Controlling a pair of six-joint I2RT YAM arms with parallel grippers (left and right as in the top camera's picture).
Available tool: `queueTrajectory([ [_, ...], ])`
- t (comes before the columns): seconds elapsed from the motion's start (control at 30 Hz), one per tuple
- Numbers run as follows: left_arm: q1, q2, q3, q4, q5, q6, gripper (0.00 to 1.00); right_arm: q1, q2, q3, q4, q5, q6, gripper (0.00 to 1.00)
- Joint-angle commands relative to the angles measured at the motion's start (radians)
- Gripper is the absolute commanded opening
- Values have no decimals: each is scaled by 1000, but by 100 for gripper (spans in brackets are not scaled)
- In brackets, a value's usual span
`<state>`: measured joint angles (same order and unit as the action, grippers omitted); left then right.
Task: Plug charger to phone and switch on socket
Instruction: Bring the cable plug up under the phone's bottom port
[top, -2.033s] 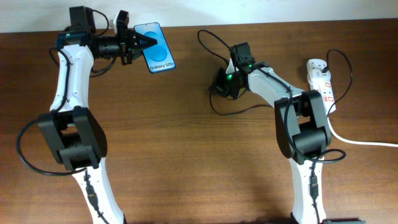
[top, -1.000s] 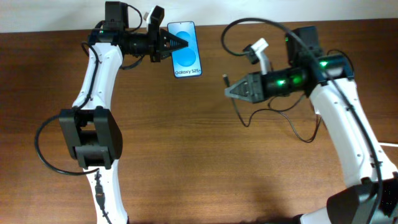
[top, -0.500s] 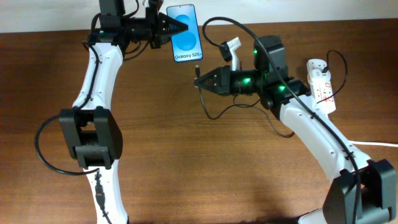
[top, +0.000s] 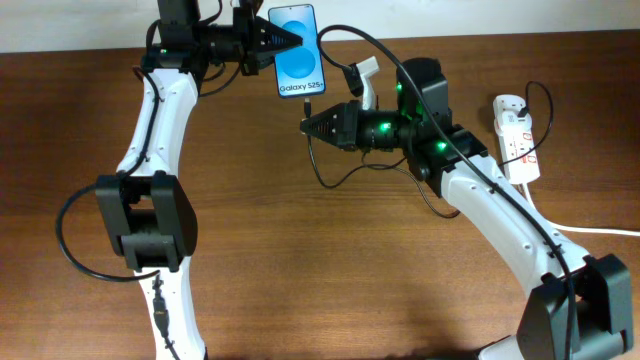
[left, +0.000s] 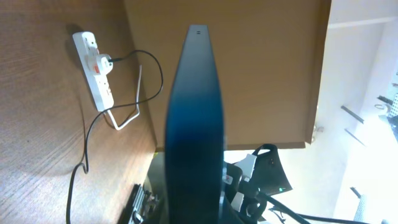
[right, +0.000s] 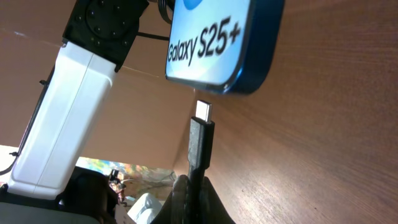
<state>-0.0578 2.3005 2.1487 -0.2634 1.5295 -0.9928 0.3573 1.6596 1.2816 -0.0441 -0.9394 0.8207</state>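
My left gripper (top: 272, 40) is shut on the phone (top: 295, 52), held in the air at the back with its blue "Galaxy S25+" screen up. In the left wrist view the phone (left: 194, 118) shows edge-on between the jaws. My right gripper (top: 308, 125) is shut on the charger plug (right: 200, 140), whose metal tip points at the phone's bottom edge (right: 224, 46) with a small gap. The black charger cable (top: 345, 175) hangs from the plug. The white socket (top: 517, 135) lies at the right, but at the left in the left wrist view (left: 93, 71).
A thick white cord (top: 585, 228) runs from the socket to the right edge. A second stretch of black cable (top: 345, 35) arcs over the right arm. The wooden table (top: 300, 260) spans the view.
My right gripper has moved left and toward the phone with the plug. The left gripper and phone have stayed almost still since half a second ago.
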Motion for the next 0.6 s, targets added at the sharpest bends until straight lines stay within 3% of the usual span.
queueTrajectory([
  [0.0, 0, 0, 14, 8, 43, -8, 0, 5, 10, -3, 8, -8, 4, 4],
  [0.2, -29, 0, 14, 8, 32, -8, 0, 24, 10, -3, -12, 12, -36, 4],
  [0.4, -27, 0, 13, 9, 15, -3, 0, 48, -5, 4, -203, 143, -192, 4],
  [0.57, -27, 0, 12, 9, 7, -1, 0, 48, -28, 146, -449, 253, -346, 4],
])
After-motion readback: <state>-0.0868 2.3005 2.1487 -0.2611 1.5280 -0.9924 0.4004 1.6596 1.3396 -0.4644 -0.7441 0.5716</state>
